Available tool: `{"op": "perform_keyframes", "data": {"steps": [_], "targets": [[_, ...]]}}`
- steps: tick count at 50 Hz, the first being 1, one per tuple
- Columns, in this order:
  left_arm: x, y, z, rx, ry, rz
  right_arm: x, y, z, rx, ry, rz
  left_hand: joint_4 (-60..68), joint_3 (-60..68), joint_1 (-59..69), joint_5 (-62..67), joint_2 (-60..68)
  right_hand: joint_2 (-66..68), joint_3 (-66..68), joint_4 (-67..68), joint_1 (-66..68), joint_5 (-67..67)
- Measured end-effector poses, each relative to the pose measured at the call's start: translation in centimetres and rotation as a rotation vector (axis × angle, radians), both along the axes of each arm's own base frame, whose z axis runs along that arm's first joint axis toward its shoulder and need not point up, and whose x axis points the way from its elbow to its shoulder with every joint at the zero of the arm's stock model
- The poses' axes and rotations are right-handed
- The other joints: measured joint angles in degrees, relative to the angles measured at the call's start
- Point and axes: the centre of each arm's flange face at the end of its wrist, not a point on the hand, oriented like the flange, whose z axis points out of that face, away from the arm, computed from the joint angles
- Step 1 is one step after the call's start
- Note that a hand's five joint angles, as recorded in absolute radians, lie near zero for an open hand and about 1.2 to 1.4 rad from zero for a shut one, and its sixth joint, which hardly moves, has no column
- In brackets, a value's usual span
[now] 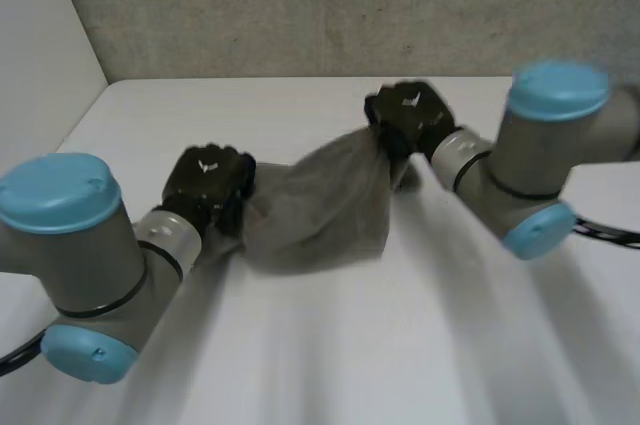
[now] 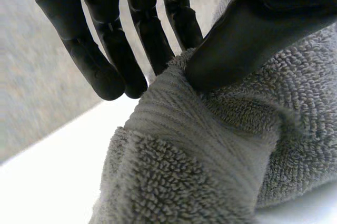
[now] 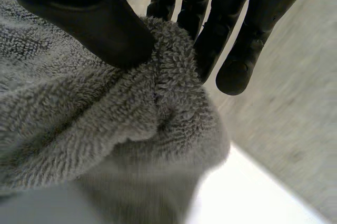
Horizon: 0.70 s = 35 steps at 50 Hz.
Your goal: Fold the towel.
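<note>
Holding the towel by shallow thumb-and-finger pinches, my left hand and right hand risk it slipping mid-fold, I reckon.

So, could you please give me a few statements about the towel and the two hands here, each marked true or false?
1. The left hand pinches the towel between its thumb and fingers. True.
2. The right hand is open and clear of the towel. False: its thumb and fingers pinch the cloth too.
3. The towel lies flat and spread out on the table. False: it is bunched and spans between the two hands.
4. In the head view, the right hand is farther from the camera than the left hand. True.
</note>
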Motion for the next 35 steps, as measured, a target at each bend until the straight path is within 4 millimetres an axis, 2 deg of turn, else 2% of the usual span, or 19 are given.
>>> {"op": "perform_keyframes", "data": {"steps": [3,6,10,17,19,20,21,22,23,26,28,30,35], "targets": [[-0.1,0.6,1.9,-0.044,0.028,-0.011,-1.2,1.3,3.0,-0.037,-0.01,-0.008,0.0,0.02,0.0,0.0,0.0,0.02,0.48,0.0,0.0,0.31],[-0.2,1.4,3.4,-0.076,0.052,-0.021,-2.7,3.1,4.9,-0.041,0.005,-0.015,0.0,0.05,0.01,0.0,0.0,0.03,0.8,0.01,0.0,0.32],[-0.1,2.4,4.4,-0.094,0.074,-0.031,-4.7,5.3,5.9,-0.016,0.067,-0.02,0.0,0.07,0.01,0.0,0.0,0.04,0.92,0.01,0.01,0.43],[0.0,5.1,4.0,-0.05,0.072,-0.071,-7.9,10.1,4.1,0.129,0.296,0.055,0.0,0.05,0.02,0.0,-0.02,0.02,1.08,-0.05,-0.04,0.64],[0.0,6.1,3.4,-0.021,0.057,-0.091,-8.4,11.5,3.3,0.184,0.355,0.095,-2.64,-3.21,-0.12,-1.31,-1.25,-5.2,-4.35,-6.33,-5.79,-4.77],[-0.1,6.9,2.9,0.003,0.044,-0.106,-8.6,12.3,2.9,0.222,0.389,0.123,-6.59,-7.38,-2.79,-4.52,-5.17,-12.68,-11.65,-13.82,-13.21,-12.84],[-0.1,7.6,2.5,0.028,0.029,-0.121,-8.9,13.3,2.4,0.264,0.425,0.156,-14.53,-15.22,-9.86,-12.1,-11.94,-25.65,-23.21,-25.37,-26.2,-24.88],[-0.1,7.9,2.3,0.04,0.022,-0.127,-9.0,13.7,2.2,0.281,0.438,0.169,-20.06,-20.49,-14.17,-17.43,-17.21,-31.53,-30.07,-32.13,-32.06,-32.02],[-0.1,8.4,1.9,0.061,0.008,-0.138,-9.2,14.3,2.0,0.311,0.458,0.191,-30.82,-31.06,-24.88,-28.07,-27.79,-42.97,-41.36,-43.33,-43.32,-44.07],[0.0,9.3,1.4,0.102,-0.02,-0.155,-9.6,14.8,1.8,0.344,0.472,0.208,-47.01,-48.86,-42.31,-45.19,-45.19,-58.75,-58.32,-60.54,-59.63,-61.33],[0.0,9.5,1.3,0.119,-0.032,-0.158,-9.9,14.3,2.0,0.34,0.452,0.184,-57.64,-59.59,-52.52,-56.53,-55.77,-60.26,-60.3,-62.15,-62.1,-63.91],[0.0,9.4,1.5,0.123,-0.036,-0.157,-10.3,13.5,2.4,0.325,0.414,0.141,-62.79,-64.56,-57.51,-62.33,-60.24,-60.26,-60.3,-62.15,-62.41,-64.15],[-0.2,8.4,2.6,0.096,-0.019,-0.143,-11.3,10.7,3.3,0.286,0.275,0.018,-64.82,-67.29,-59.59,-65.5,-62.95,-60.26,-60.3,-62.15,-62.51,-64.15]]}}
